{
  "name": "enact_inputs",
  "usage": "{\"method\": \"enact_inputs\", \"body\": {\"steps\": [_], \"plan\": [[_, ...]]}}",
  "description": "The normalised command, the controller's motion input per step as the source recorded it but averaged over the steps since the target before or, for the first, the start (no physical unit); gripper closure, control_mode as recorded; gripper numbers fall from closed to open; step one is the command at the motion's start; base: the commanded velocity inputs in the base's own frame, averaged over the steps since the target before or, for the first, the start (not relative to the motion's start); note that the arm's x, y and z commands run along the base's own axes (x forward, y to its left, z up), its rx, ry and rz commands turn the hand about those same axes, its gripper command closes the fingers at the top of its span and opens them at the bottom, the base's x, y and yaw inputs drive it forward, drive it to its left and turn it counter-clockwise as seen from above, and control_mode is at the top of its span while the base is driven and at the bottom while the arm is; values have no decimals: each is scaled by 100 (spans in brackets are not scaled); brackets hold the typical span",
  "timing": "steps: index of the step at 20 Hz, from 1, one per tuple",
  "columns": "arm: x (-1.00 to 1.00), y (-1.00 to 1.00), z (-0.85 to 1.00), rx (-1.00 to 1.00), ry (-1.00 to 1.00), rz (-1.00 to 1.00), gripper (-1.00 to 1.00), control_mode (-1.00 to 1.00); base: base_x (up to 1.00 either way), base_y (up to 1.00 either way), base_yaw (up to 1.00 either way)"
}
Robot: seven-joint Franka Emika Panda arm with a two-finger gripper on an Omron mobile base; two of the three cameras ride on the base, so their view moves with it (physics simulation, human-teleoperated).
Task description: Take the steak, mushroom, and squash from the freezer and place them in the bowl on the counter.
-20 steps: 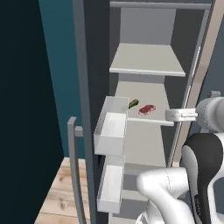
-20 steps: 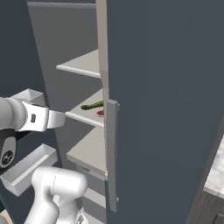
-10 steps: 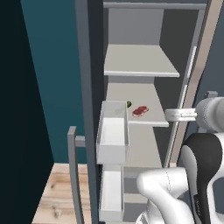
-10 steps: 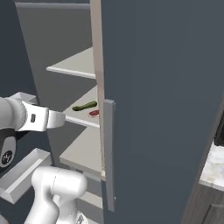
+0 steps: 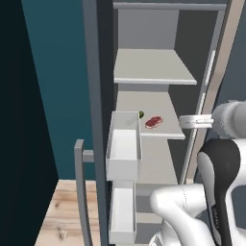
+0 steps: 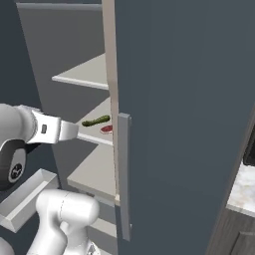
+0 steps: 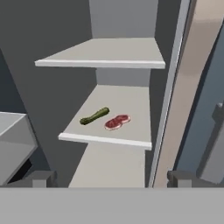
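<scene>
Midway down the tall narrow grey freezer, on its middle pale shelf, lie the small flat red steak with whitish marbling and the dark green oblong squash; they sit just beside each other near the centre of the hand view, the squash to the left and tilted, the steak lying flat. From the left base view the steak shows at centre frame, with only a dark green end of the squash peeking past the white door bin. From the right base view both rest on the shelf at centre left, squash behind steak. No mushroom can be made out on the shelves, and no bowl is in sight.

By these pictures the task looks barely begun: the door stands open, yet both visible foods are still on the shelf. The two-finger gripper has its jaws spread fully wide and carries nothing, hanging well short of the shelf's front edge.
</scene>
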Motion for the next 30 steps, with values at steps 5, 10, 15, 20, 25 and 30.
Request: {"method": "enact_inputs", "body": {"steps": [5, 10, 15, 20, 25, 30], "plan": [[5, 22, -27, 0, 0, -5, -100, -100, 0, 0, 0], [6, 2, -3, 4, 0, -31, -100, -100, 0, 0, 0], [4, 0, 0, 13, 0, -26, -100, -100, 0, 0, 0], [15, 0, 0, 13, 0, -11, -100, -100, 0, 0, 0], [25, -1, 0, 13, 0, 2, -100, -100, 0, 0, 0], [22, -3, 0, 9, 1, 9, -100, -100, 0, 0, 0]]}}
